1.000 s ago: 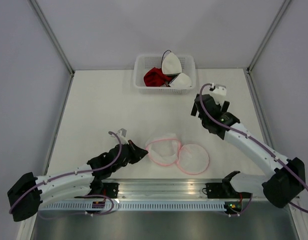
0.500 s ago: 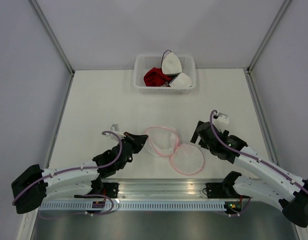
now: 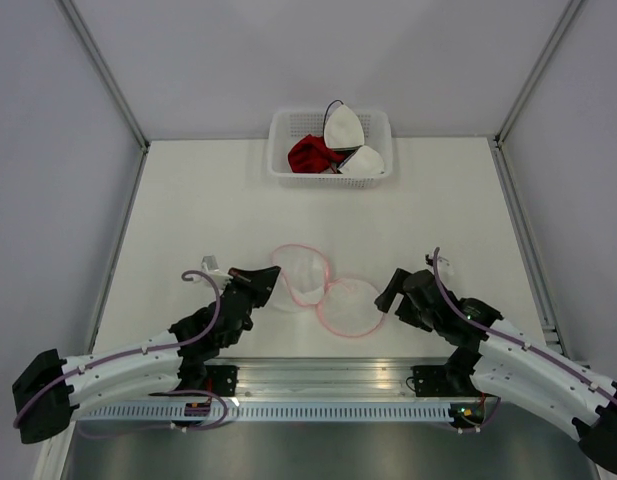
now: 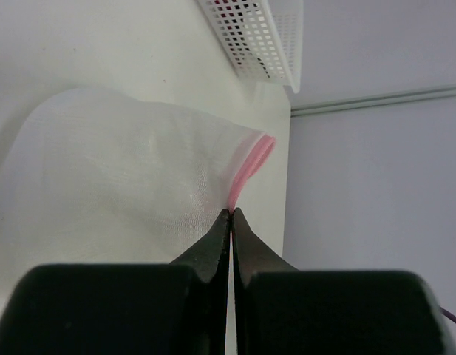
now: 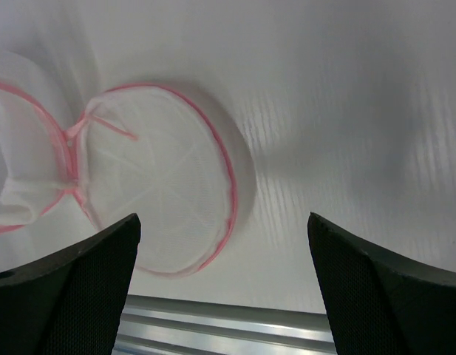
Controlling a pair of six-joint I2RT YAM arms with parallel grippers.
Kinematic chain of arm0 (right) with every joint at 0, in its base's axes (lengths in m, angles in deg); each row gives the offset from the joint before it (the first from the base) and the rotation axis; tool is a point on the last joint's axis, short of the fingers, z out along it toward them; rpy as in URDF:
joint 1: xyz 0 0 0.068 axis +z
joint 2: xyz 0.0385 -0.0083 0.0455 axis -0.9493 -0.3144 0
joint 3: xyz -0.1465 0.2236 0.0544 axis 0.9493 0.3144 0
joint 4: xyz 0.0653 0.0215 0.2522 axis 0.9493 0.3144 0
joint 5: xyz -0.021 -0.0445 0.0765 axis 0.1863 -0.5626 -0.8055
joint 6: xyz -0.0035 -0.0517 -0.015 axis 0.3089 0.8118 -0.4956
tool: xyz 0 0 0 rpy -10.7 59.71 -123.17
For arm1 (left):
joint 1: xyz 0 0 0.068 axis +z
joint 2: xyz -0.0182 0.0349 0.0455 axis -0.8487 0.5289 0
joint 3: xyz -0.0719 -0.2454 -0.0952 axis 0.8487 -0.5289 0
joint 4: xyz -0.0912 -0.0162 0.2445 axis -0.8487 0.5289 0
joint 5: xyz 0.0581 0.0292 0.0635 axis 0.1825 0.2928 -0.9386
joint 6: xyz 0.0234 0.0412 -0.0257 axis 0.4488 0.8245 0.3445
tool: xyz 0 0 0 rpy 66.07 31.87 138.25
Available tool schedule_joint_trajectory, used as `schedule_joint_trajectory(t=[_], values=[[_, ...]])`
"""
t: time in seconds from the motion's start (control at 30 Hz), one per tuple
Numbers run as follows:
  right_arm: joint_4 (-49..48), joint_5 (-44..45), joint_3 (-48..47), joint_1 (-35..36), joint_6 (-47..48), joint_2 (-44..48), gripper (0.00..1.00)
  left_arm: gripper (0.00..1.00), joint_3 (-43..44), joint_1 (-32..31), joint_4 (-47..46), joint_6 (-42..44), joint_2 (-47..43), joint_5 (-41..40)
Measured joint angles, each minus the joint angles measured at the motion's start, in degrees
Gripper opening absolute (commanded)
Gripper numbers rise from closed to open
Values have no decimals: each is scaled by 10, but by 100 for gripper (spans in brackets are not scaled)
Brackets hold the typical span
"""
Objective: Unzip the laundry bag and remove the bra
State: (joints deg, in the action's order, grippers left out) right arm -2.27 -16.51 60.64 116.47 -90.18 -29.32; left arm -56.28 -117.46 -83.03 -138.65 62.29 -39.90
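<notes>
Your laundry bag (image 3: pixel 348 306) lies near the near edge of the bench (image 3: pixel 208 220), about midway along it and between the two arms. It is spread open like a clamshell, so the unzipping looks done. One half rests flat as a round mesh disc on the right. The other half, on the left, is drawn up and slack, joined to the first where the pink zipper trim (image 4: pixel 250 159) meets. Your left hand (image 4: pixel 231 222) is pinched tight on that raised half, its tips closed on the mesh right at the pink edge. Your right hand (image 3: pixel 392 292) stands wide with nothing in it, just beside the flat half on the side toward the bench's right edge and not touching it. What you cannot settle from here is the bra. Neither half shows a clear garment, though the pale mesh folds on the left side could hide white fabric. At the middle of the far edge, well apart from the bag, sits the white perforated basket (image 3: pixel 280 150), holding a red cloth (image 3: pixel 310 155) and white padded cups (image 3: pixel 343 130). Those may be bras, but you cannot tell which bag they belong to. So treat the removal as unconfirmed, and check the lifted half before calling it finished.
</notes>
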Motion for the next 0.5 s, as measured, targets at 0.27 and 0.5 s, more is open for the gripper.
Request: schedule_joint_trajectory(t=[0.27, 0.5], values=[[-95, -85, 92, 0, -40, 3, 85, 2, -13, 0, 7, -8, 17, 27], [-172, -110, 113, 1, -59, 7, 68, 2, -14, -1, 3, -8, 21, 47]])
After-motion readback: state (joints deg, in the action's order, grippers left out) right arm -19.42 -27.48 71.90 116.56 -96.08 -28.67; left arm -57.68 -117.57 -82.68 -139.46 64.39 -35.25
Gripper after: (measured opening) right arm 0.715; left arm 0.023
